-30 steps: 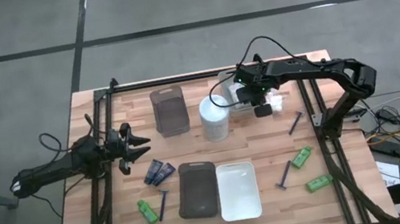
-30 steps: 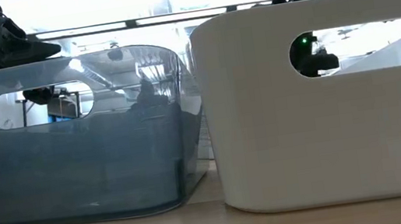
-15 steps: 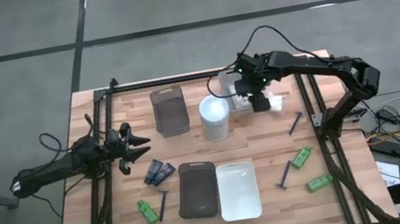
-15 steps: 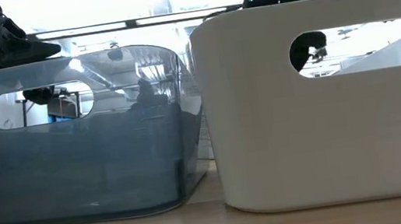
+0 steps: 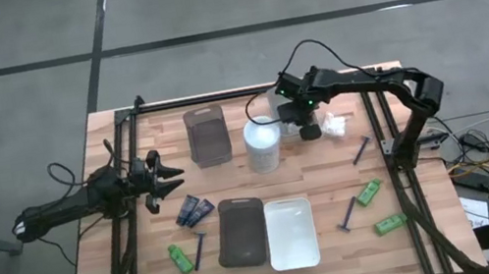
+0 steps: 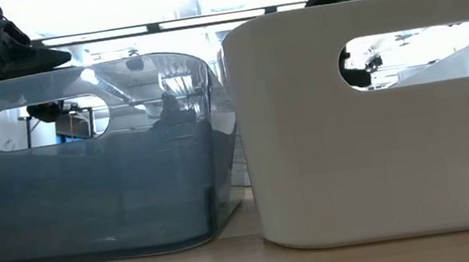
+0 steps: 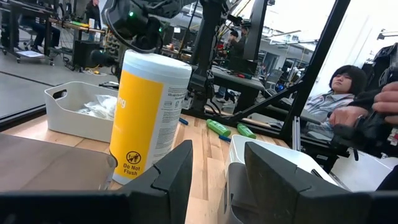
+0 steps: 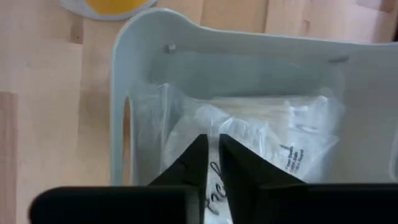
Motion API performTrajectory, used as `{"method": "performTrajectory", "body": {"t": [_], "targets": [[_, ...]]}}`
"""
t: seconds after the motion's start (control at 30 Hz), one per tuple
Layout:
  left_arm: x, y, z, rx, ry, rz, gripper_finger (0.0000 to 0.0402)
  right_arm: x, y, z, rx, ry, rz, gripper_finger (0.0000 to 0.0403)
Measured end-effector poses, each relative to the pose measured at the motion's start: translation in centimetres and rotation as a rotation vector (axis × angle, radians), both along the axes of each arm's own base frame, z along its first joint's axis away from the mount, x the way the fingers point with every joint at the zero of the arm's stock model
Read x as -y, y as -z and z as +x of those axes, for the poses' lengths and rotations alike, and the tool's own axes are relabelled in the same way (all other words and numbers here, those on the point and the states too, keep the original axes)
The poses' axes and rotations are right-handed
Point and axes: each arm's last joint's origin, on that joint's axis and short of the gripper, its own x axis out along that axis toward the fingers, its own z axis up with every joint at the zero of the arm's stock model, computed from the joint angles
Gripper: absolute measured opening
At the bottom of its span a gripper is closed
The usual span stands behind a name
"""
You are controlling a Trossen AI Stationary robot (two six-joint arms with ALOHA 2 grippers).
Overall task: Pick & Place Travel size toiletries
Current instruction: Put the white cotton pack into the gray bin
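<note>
Your white clear-wrapped packets [image 8: 261,149] lie piled in a white tray [image 8: 143,37] at the table's far side, beside the tall white cylinder [image 5: 263,144]. The wrist view shows this: the right gripper [image 8: 211,163] hangs above them, fingers nearly together, holding nothing. The left gripper [image 5: 170,176] waits parted at the left edge.

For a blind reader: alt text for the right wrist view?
The right claw, fingers nearly together, points down into a white tray holding clear-wrapped white packets. Wooden table lies beside the tray.
</note>
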Motion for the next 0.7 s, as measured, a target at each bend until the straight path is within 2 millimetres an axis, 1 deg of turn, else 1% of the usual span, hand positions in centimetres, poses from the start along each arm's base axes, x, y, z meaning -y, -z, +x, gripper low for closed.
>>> {"method": "performTrajectory", "body": {"t": [0.13, 0.23, 0.3, 0.47, 0.6, 0.7], "targets": [[0.0, 0.0, 0.0, 0.000, 0.000, 0.000, 0.0151, 0.1, 0.9, 0.3, -0.021, -0.001, 0.013, 0.0011], [0.0, 0.0, 0.0, 0.000, 0.000, 0.000, 0.0151, 0.1, 0.7, 0.2, -0.018, -0.001, 0.009, 0.0013], [0.0, 0.0, 0.0, 0.000, -0.001, 0.000, 0.0151, -0.1, 0.0, -0.1, -0.011, 0.005, 0.004, 0.0018], [0.0, 0.0, 0.0, 0.000, 0.000, 0.000, 0.0151, -0.3, -2.9, -1.1, 0.064, 0.076, -0.017, 0.0042], [0.0, 0.0, 0.0, 0.000, 0.000, 0.000, 0.0151, -0.6, -4.6, -2.3, 0.099, 0.135, -0.017, 0.0075], [0.0, 0.0, 0.0, 0.000, 0.000, 0.000, 0.0151, -1.0, -5.4, -3.3, 0.088, 0.212, 0.015, 0.0104]]}}
